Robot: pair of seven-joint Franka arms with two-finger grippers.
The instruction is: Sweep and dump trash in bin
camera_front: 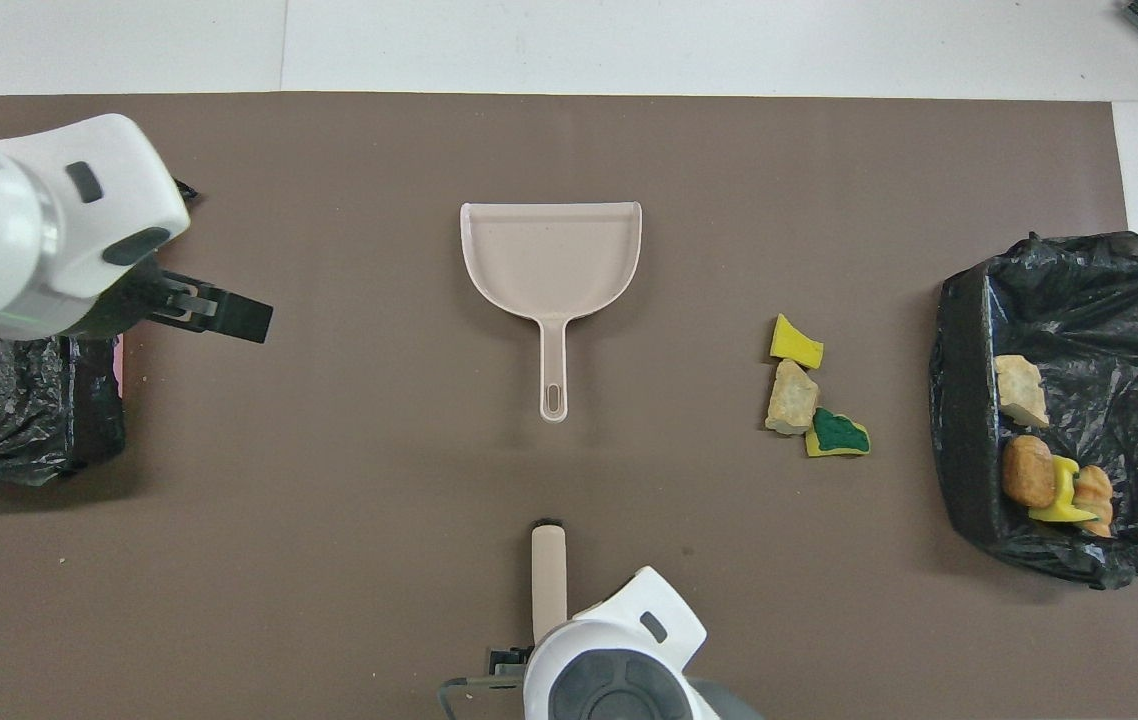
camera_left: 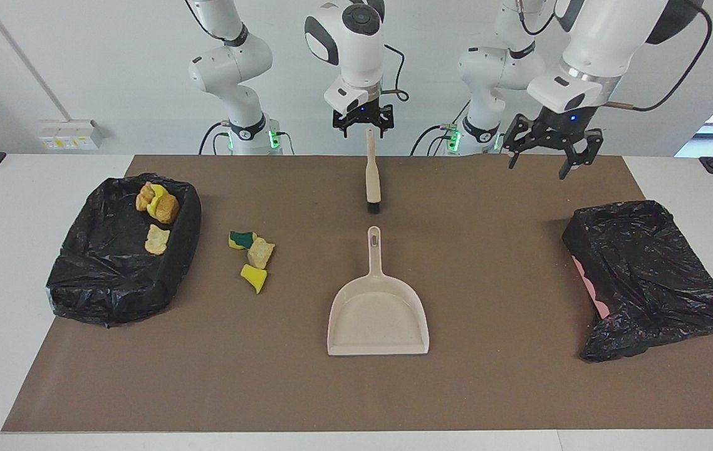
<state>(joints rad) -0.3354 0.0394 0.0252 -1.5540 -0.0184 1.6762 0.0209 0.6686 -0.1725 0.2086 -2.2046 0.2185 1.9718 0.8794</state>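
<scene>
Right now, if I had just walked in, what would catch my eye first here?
Probably the bright scraps lying loose on the brown mat beside a black-lined bin that already holds more scraps, toward the right arm's end. Mid-table lies a beige dustpan, with a brush nearer the robots.

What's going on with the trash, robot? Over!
Both grippers up, jaws open, holding nothing: right gripper over brush, left gripper over mat. Three scraps still on mat beside bin. Path clear.

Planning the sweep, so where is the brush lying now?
The brush lies on the brown mat, nearer the robots than the dustpan, bristles toward the dustpan's handle.
</scene>
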